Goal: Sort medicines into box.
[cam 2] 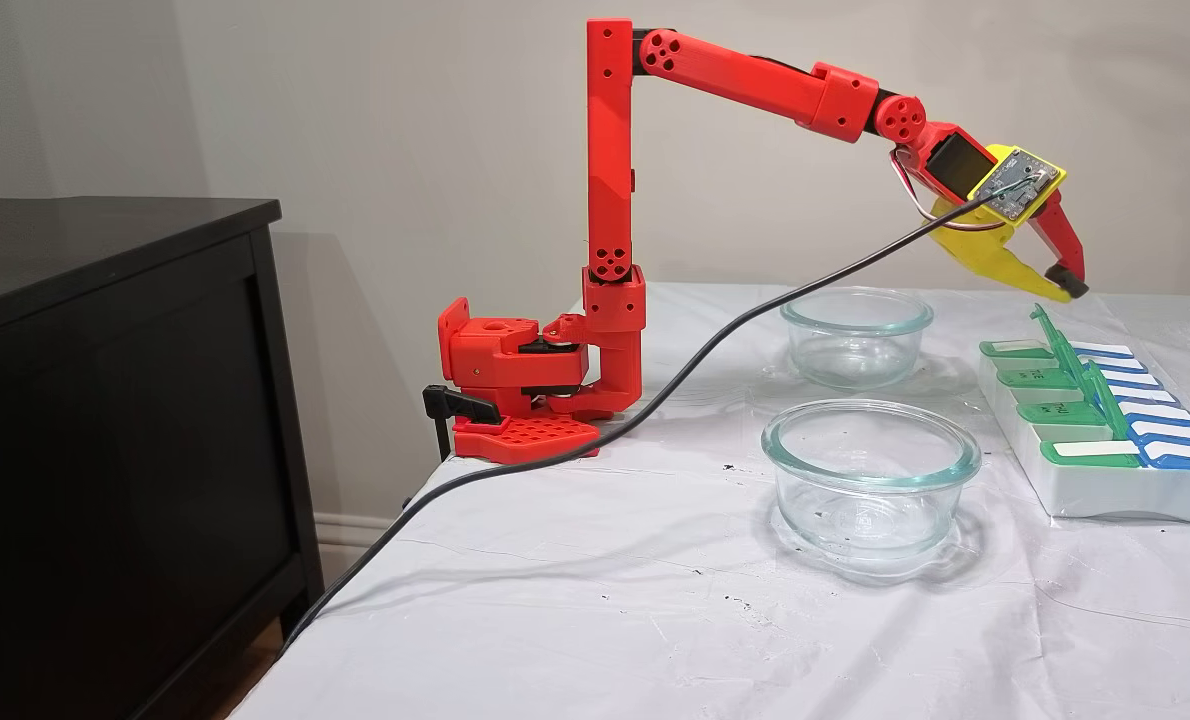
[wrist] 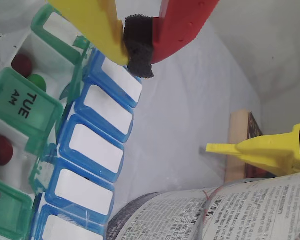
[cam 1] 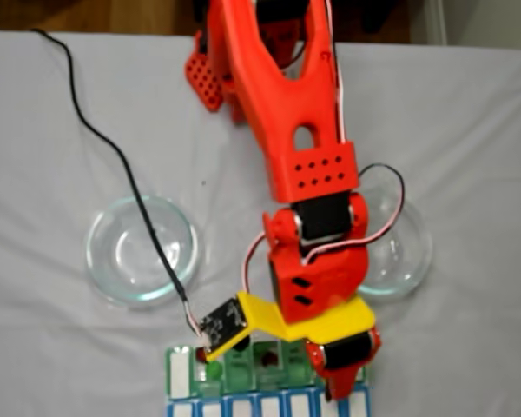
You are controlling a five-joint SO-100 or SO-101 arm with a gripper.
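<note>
1. The red-and-yellow two-finger claw (cam 2: 1060, 288) hangs in the air above the far end of the flat white pill organizer with green and blue lids (cam 2: 1105, 480), its tips pressed together on their own black foam pad with nothing between them, as the wrist view shows (wrist: 137, 45).

2. Down and to the left of the claw in the wrist view, the open white compartments hold tiny balls: a glossy dark red ball (wrist: 21, 64) touching a bright green ball (wrist: 37, 81) in one cell, and another dark red ball (wrist: 1, 150) in the cell past the green TUE lid (wrist: 25, 107). More may sit out of frame; I cannot count all six.

3. Behind the claw, toward the arm's base, the two round clear glass dishes (cam 2: 870, 480) (cam 2: 857, 335) look empty in both fixed views. My read: the sorting is finished or nearly so, with perhaps only lid closing or a retreat left.

4. Room to move: the claw is only just above the raised green lids (cam 2: 1075, 365) standing up below it, and the white-covered worktop (cam 2: 655, 600) is bare between dishes and base. The organizer sits near the picture's edge in a fixed view (cam 1: 269, 391). The black camera cable (cam 2: 655, 400) slopes across beside the dishes, a possible snag when pulling back.
</note>
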